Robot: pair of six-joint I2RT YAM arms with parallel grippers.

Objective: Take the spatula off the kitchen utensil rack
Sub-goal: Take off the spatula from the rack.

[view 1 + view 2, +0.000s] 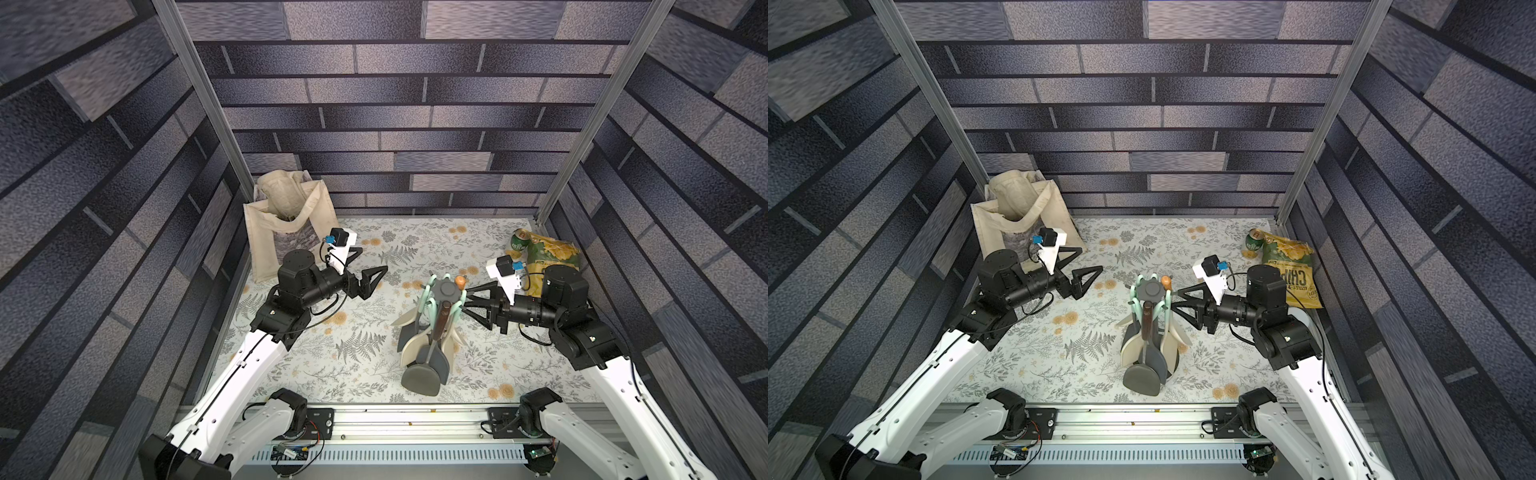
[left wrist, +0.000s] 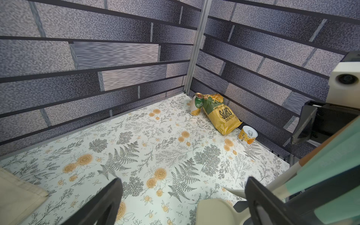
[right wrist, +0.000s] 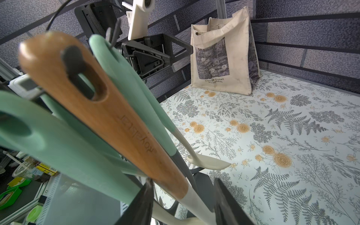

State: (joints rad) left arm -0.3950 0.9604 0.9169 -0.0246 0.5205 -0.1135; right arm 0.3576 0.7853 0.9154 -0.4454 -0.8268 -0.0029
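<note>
I take the wooden-handled spatula (image 3: 109, 116) as my target: it hangs nearly upright on the kitchen utensil rack (image 1: 444, 289), right of centre in both top views. My right gripper (image 1: 467, 300) is nearer, fingers parted astride the lower handle, not clamped as I read it. The left gripper (image 1: 372, 259), spread wide, sits well apart, centre left.

Upright grey utensil rack (image 1: 444, 289), wooden-handled spatula (image 3: 109, 120) hanging from it
</note>
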